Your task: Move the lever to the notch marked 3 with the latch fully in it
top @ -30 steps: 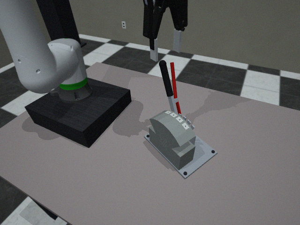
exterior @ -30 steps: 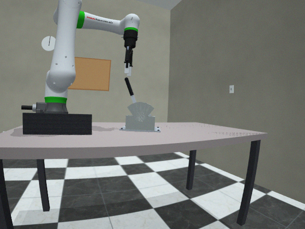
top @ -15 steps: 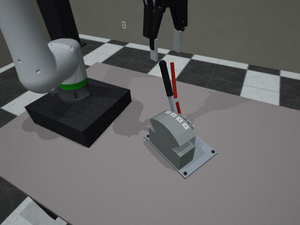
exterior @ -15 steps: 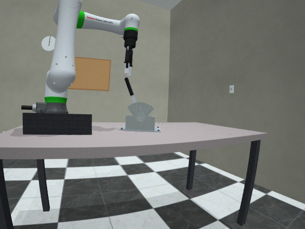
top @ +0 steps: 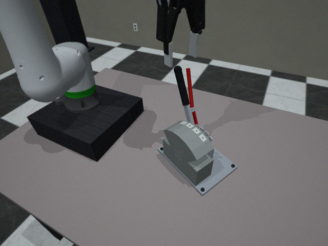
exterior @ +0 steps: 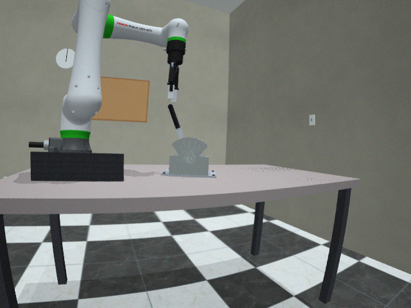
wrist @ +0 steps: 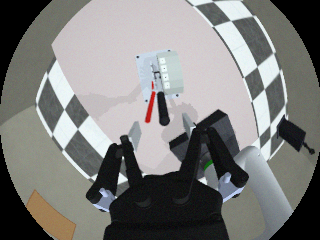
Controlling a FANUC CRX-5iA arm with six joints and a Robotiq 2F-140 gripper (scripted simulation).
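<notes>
The lever's black handle (top: 181, 85) (exterior: 173, 115) (wrist: 162, 111) rises from a grey notched housing (top: 188, 150) (exterior: 188, 154) (wrist: 167, 75) and leans toward the robot base. The red bar (top: 190, 91) (wrist: 151, 107) stands beside the handle, spread away from it at the top. Small white number plates (top: 196, 130) (wrist: 172, 74) run along the housing's curved top. My gripper (top: 181, 57) (exterior: 172, 95) (wrist: 161, 123) is open and empty. It hangs a short way above the tip of the handle, fingers pointing down.
The housing sits on a grey baseplate (top: 225, 173) bolted to the table (top: 264, 171) (exterior: 265, 180). The robot's black pedestal (top: 87, 124) (exterior: 76, 166) stands to the left of the lever. The white arm (top: 39, 58) (exterior: 83, 83) rises from it.
</notes>
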